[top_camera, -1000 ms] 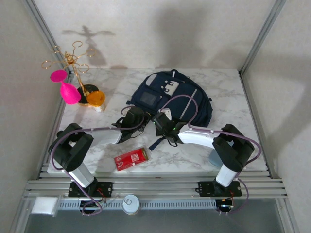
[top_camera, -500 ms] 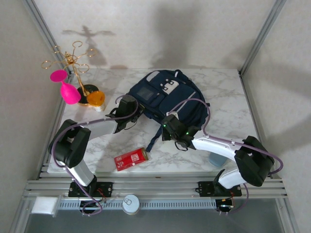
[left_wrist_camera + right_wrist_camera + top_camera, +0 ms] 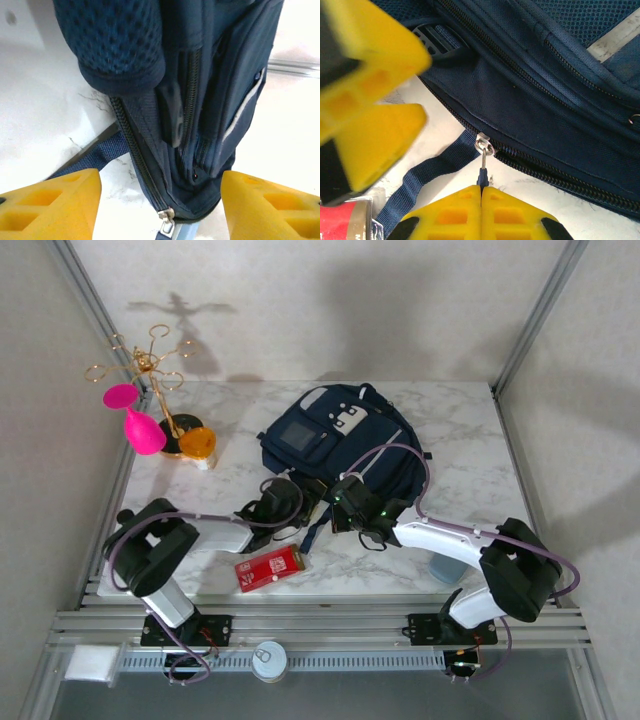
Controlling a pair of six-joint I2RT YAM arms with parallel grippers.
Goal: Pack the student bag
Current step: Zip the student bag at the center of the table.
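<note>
The student bag (image 3: pixel 345 435), navy with grey-white patches, lies at the middle back of the marble table. In the right wrist view my right gripper (image 3: pixel 481 189) is shut on the thin pull tab (image 3: pixel 482 170) of the main zip slider (image 3: pixel 484 142) at the bag's near corner (image 3: pixel 530 100). In the left wrist view my left gripper (image 3: pixel 160 192) stands open, with a yellow finger on either side of that same corner of the bag (image 3: pixel 200 125); the slider (image 3: pixel 166 216) sits low between them. From above, the left gripper (image 3: pixel 290 502) and right gripper (image 3: pixel 338 498) are close together at the bag's near edge.
A red packet (image 3: pixel 270 568) lies near the front edge, just below the grippers. A gold stand (image 3: pixel 150 375) with a pink cup (image 3: pixel 143 430) and an orange piece (image 3: pixel 197 443) is at the back left. A dark strap (image 3: pixel 427 172) trails over the marble.
My left gripper has come back from the bag's left side to its near corner, beside the right gripper. The bag shifted and turned a little. The right gripper stays shut on the pull.
</note>
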